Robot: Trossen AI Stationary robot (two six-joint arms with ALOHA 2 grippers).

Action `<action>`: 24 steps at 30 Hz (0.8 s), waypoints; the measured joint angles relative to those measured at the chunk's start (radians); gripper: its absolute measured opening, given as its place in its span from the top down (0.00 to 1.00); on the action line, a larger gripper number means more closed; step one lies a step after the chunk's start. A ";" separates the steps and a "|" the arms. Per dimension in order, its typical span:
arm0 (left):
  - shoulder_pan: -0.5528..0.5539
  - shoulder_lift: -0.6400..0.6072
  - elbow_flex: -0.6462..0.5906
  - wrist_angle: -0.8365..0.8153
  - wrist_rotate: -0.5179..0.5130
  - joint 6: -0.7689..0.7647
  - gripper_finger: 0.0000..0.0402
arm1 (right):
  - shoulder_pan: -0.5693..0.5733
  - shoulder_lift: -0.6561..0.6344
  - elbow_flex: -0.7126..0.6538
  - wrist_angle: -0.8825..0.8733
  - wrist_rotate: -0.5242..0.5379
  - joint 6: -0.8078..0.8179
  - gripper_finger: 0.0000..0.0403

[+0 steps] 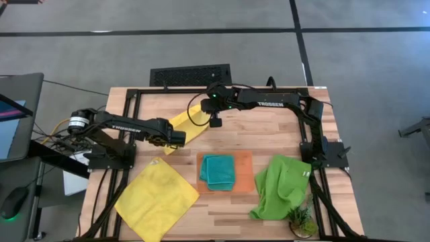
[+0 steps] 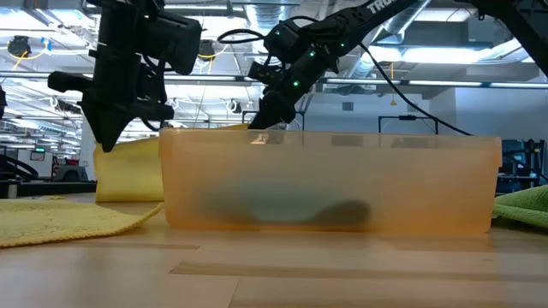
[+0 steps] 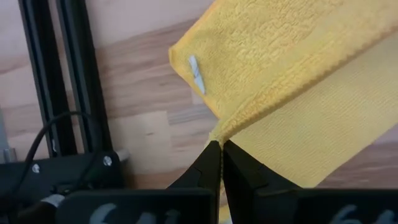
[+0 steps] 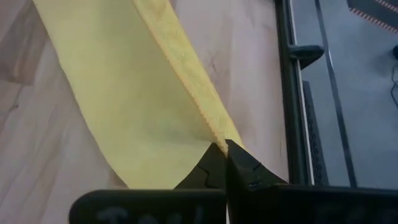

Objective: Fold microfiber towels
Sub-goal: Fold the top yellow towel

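A bright yellow towel (image 1: 189, 124) is held up between my two grippers over the table's far left part. My left gripper (image 1: 176, 141) is shut on its near end and my right gripper (image 1: 215, 122) on its far end. In the low view the towel (image 2: 128, 171) hangs behind the orange tray, its lower edge down at the table. A second yellow towel (image 1: 156, 198) lies spread flat at the near left. A folded teal towel (image 1: 218, 171) rests on the orange tray (image 1: 246, 176). A crumpled lime green towel (image 1: 281, 187) lies at the near right. My left gripper pinches a corner of the yellow towel (image 3: 217, 132) between its two fingertips, pointing steeply down. Two layers run away from the fingers, the upper one carrying a small white tag (image 3: 196, 73). My right gripper pinches the towel's other upper corner (image 4: 225, 135) between its fingertips, slanting down from the table's right. The hemmed edge (image 4: 177, 59) runs straight away from the fingers, with the cloth hanging below it.
Black frame rails (image 1: 127, 107) border the table on the left, far and right sides. A small potted plant (image 1: 301, 220) stands at the near right corner. The tray's orange wall (image 2: 342, 184) fills the middle of the low view.
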 joint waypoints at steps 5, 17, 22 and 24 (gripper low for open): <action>0.029 0.000 0.000 -0.001 -0.005 0.015 1.00 | 0.001 0.039 0.000 0.010 0.000 0.008 0.98; 0.090 0.000 0.000 0.003 -0.077 0.057 1.00 | -0.013 0.065 0.000 0.097 0.005 0.027 0.98; 0.117 0.000 0.000 0.003 -0.093 0.089 1.00 | -0.034 0.065 0.000 0.098 0.002 0.046 0.98; 0.131 0.000 0.000 0.003 -0.102 0.099 1.00 | -0.036 0.065 0.000 0.100 -0.001 0.054 0.98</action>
